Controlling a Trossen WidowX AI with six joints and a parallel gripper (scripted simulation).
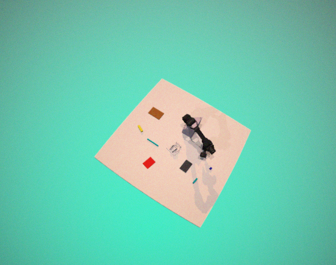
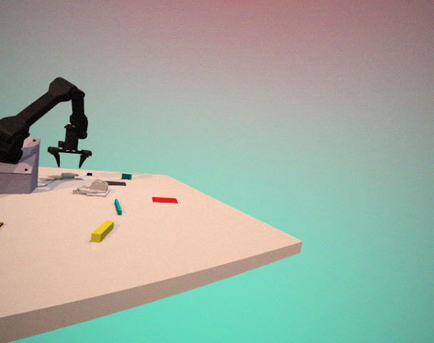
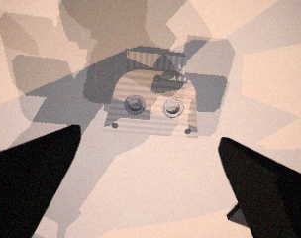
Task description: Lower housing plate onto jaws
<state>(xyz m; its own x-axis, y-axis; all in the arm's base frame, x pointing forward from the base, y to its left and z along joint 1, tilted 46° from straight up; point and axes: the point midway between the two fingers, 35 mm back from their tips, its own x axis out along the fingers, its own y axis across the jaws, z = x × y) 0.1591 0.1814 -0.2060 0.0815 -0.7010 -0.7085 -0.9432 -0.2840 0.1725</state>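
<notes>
The black, two-fingered pincer [image 1: 207, 150] [image 2: 68, 167] [image 3: 151, 137] is wide open and has nothing in it. Under it, not touching, the pale grey, stripy housing plate with two round knobs [image 2: 68, 175] [image 3: 152, 120] lies on the pale pink tabletop [image 1: 162, 94] [image 2: 154, 247] [image 3: 160, 174]. In the wrist view, it shows above the gap between the fingertips.

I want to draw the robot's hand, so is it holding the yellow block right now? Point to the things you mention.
No, the gripper [image 2: 69, 166] is open with nothing between its fingers, and the yellow block [image 1: 140, 128] [image 2: 102, 231] lies apart on the table.
</notes>
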